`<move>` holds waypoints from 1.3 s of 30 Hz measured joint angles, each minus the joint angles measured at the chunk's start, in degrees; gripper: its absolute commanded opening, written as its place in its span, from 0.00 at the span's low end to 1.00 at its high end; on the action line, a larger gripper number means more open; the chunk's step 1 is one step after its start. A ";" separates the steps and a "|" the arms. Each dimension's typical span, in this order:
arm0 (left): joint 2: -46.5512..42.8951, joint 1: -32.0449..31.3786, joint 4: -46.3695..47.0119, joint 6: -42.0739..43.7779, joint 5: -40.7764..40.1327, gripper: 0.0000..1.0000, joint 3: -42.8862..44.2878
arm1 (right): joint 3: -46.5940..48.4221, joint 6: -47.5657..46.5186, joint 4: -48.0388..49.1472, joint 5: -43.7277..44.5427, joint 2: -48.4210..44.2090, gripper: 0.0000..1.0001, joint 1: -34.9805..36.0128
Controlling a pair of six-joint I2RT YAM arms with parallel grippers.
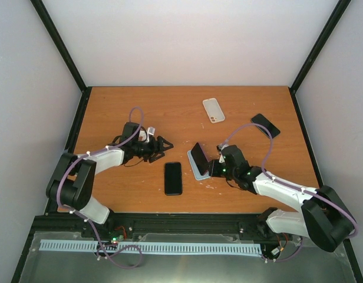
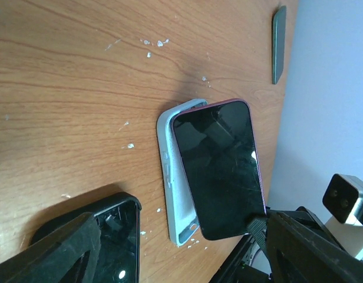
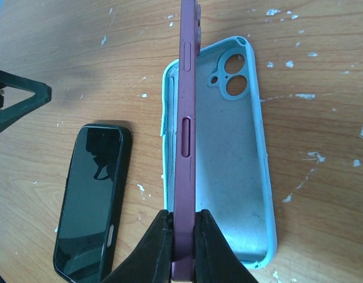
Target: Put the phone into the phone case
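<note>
My right gripper [image 1: 212, 167] [image 3: 182, 221] is shut on the bottom end of a purple phone [image 1: 199, 157] [image 3: 184, 118]. It holds the phone on its long edge, tilted, with that edge above a light blue phone case [image 1: 195, 174] [image 3: 234, 153]. The case lies open side up on the table. In the left wrist view the phone [image 2: 220, 168] leans over the case [image 2: 175, 188], screen towards me. My left gripper [image 1: 164, 146] [image 2: 181, 259] is open and empty, to the left of them, above the table.
A black phone [image 1: 172, 177] [image 3: 90, 200] [image 2: 119, 236] lies flat left of the case. A white case [image 1: 214, 110] lies at the back middle. A dark phone or case [image 1: 265, 125] [image 2: 278, 44] lies at the back right. White flecks dot the wooden table [image 1: 122, 106].
</note>
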 measured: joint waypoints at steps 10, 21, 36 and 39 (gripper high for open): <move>7.61 -3.91 1.64 -0.07 0.09 0.75 5.11 | -2.34 -0.35 5.79 -1.51 3.34 0.08 -0.07; 12.63 -4.61 2.78 -0.28 0.09 0.73 7.65 | -1.03 -1.97 3.98 -0.98 3.72 0.08 -0.04; 13.79 -4.63 3.23 -0.37 0.13 0.73 7.85 | 2.95 -12.48 -1.42 -2.25 7.10 0.08 -2.01; 14.29 -4.63 3.26 -0.39 0.22 0.70 8.22 | 3.02 -13.70 -0.83 -2.51 7.58 0.07 -2.27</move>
